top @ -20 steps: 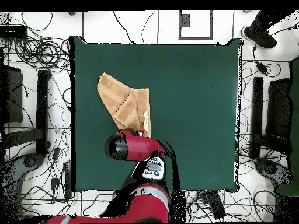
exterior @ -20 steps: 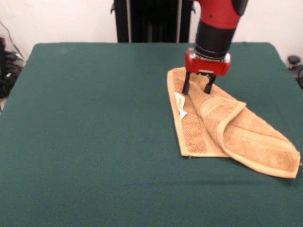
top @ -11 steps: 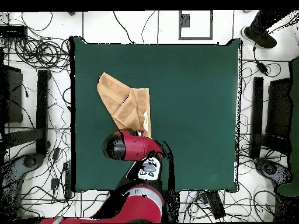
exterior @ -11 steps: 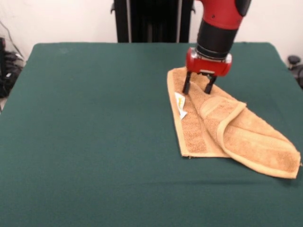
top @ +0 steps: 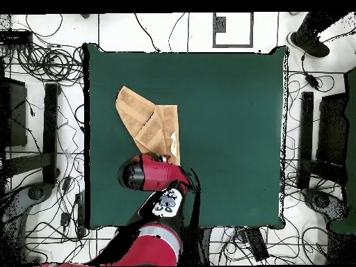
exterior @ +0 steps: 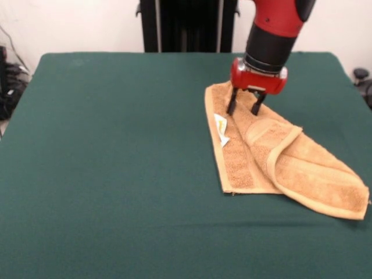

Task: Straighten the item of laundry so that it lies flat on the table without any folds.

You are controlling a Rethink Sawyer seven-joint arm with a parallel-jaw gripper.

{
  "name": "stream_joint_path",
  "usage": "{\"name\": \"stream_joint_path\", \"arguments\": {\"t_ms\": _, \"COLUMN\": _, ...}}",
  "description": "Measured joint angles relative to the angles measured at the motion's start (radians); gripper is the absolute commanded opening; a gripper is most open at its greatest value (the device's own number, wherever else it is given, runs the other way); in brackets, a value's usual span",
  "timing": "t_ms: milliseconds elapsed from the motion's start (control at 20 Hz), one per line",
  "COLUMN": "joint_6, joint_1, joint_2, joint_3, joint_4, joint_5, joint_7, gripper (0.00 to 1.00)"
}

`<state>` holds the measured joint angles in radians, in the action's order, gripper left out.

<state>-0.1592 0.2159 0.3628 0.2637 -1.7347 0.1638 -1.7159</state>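
The item of laundry (exterior: 273, 157), a tan terry towel with a white tag, lies folded over itself on the right part of the green table (exterior: 116, 163). One flap is doubled across the towel toward the near right corner. My gripper (exterior: 243, 109) stands open over the towel's far corner, its two black fingers (exterior: 232, 105) reaching down to the cloth, with nothing pinched between them. In the overhead view the towel (top: 148, 125) sits near the table's (top: 229, 125) left side, and the red arm (top: 151, 174) covers the gripper and the towel's lower tip.
Floor cables, black stands and equipment surround the table in the overhead view. A person's shoe (top: 309, 42) shows at the top right corner. A black pedestal column (exterior: 186, 26) stands behind the table's far edge.
The gripper has stayed in place over the towel's far corner. The towel lies as before.
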Motion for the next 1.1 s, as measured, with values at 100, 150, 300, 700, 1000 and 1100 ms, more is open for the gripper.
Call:
{"name": "stream_joint_path", "arguments": {"t_ms": 100, "joint_6": 0.000, "joint_1": 0.001, "joint_2": -0.001, "joint_3": -0.001, "joint_4": 0.002, "joint_5": 0.001, "joint_7": 0.000, "gripper": 0.00}}
{"name": "stream_joint_path", "arguments": {"t_ms": 150, "joint_6": 0.000, "joint_1": 0.002, "joint_2": -0.004, "joint_3": -0.002, "joint_4": 0.008, "joint_5": 0.004, "joint_7": 0.000, "gripper": 0.00}}
{"name": "stream_joint_path", "arguments": {"t_ms": 300, "joint_6": -0.001, "joint_1": 0.002, "joint_2": -0.006, "joint_3": -0.001, "joint_4": 0.012, "joint_5": 0.007, "joint_7": 0.000, "gripper": 0.00}}
{"name": "stream_joint_path", "arguments": {"t_ms": 700, "joint_6": -0.001, "joint_1": 0.001, "joint_2": -0.007, "joint_3": -0.001, "joint_4": 0.012, "joint_5": 0.009, "joint_7": 0.000, "gripper": 0.00}}
{"name": "stream_joint_path", "arguments": {"t_ms": 1000, "joint_6": -0.012, "joint_1": -0.011, "joint_2": -0.001, "joint_3": -0.010, "joint_4": 0.012, "joint_5": 0.009, "joint_7": 0.000, "gripper": 0.00}}
{"name": "stream_joint_path", "arguments": {"t_ms": 1100, "joint_6": -0.020, "joint_1": -0.017, "joint_2": 0.002, "joint_3": -0.014, "joint_4": 0.012, "joint_5": 0.009, "joint_7": 0.000, "gripper": 0.00}}
